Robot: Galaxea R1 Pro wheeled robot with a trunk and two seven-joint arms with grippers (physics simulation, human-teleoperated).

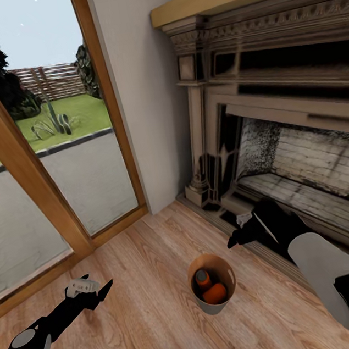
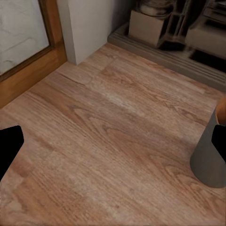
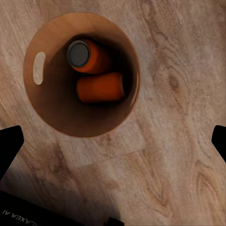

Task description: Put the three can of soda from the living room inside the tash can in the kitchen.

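My right pincer [image 1: 240, 237] hangs spread and empty above the bin [image 3: 49, 110]; my left pincer [image 1: 91, 291] is also spread, holding nothing, low over the wood floor [image 1: 151, 322]. Two orange cans [image 3: 94, 77] lie inside the bin, which stands on the floor by the fireplace [image 1: 281, 143], so I judge the blue can is left, and the bin's place in the kitchen. The hearth step crowds my right; the glass door [image 1: 41, 176] bounds my left; open floor lies between.

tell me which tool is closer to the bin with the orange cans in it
Right. The right tool hovers just up and to the right of the bin, looking down into it. The left tool sits farther off over the wood floor to the bin's left.
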